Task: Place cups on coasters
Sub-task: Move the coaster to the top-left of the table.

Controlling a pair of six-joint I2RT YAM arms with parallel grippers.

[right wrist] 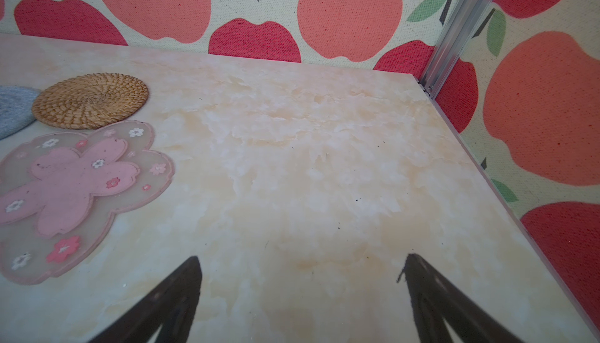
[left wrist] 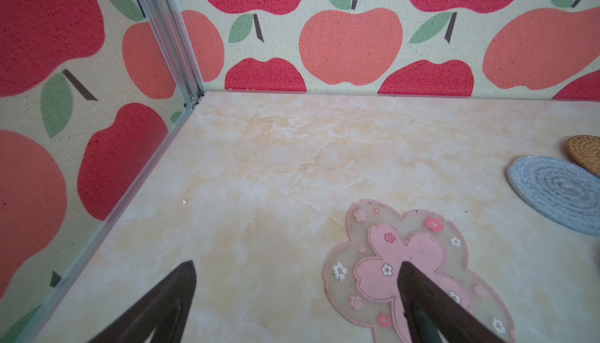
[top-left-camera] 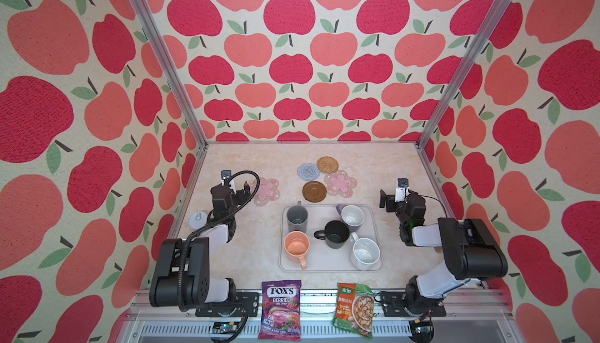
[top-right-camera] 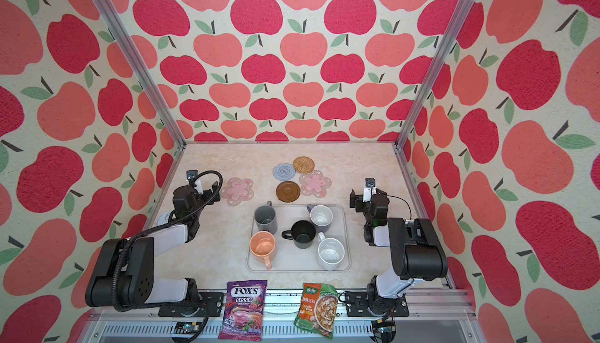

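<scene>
Five cups stand on the pale tray (top-left-camera: 328, 260): tall grey (top-left-camera: 297, 218), lavender with a white inside (top-left-camera: 352, 217), black (top-left-camera: 336, 234), peach-orange (top-left-camera: 296, 246) and speckled white (top-left-camera: 365, 253). Behind the tray lie the coasters, all bare: a pink flower (top-left-camera: 267, 191) at the left, then blue-grey woven (top-left-camera: 308, 171), rattan (top-left-camera: 327, 164), brown disc (top-left-camera: 314, 191) and another pink flower (top-left-camera: 340, 183). My left gripper (left wrist: 297, 262) is open above the table, one finger over the left flower coaster (left wrist: 399, 247). My right gripper (right wrist: 302, 256) is open over bare table, right of the coasters.
A purple candy bag (top-left-camera: 281, 309) and a green soup packet (top-left-camera: 354, 310) lie on the front rail. A small grey round object (top-left-camera: 197, 219) sits at the table's left edge beside the left arm. Apple-print walls enclose three sides.
</scene>
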